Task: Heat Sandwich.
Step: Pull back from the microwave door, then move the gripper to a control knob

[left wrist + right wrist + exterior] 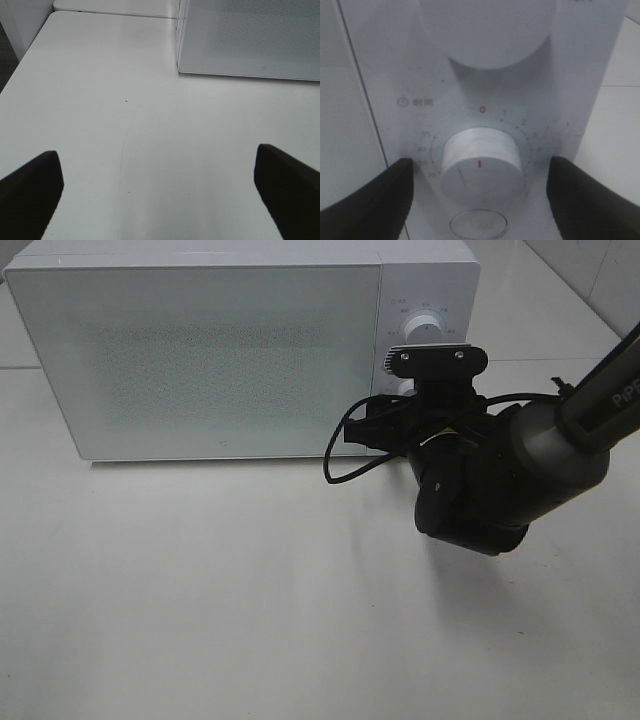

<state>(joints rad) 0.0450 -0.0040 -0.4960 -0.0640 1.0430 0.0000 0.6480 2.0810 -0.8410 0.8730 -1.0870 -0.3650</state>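
A white microwave [200,350] is standing along the far edge of the bench [200,620], its door shut. The sandwich is not showing in any view. It may be sitting behind the door, but the speckled panel is hiding the inside, so I cannot tell.

The right arm [480,490] is reaching in from the right edge of the bench towards the microwave's control panel, with a black cable [335,465] looping beside its wrist. From the high camera, the arm's own body is covering the lower dial, leaving only the upper dial [425,328] showing.

In the right wrist view, the right pincer [480,161] is standing apart, with one black finger [370,200] on each side of the timer dial [480,172]. A sliver of white panel is showing between each finger and the dial, so it is not gripping anything. The dial's red mark is lining up with the red 0 on the scale. A round button [479,225] is sitting just below the dial.

The left pincer [156,150] is hanging wide apart over bare bench near the left edge, holding nothing and facing the microwave's front left corner.
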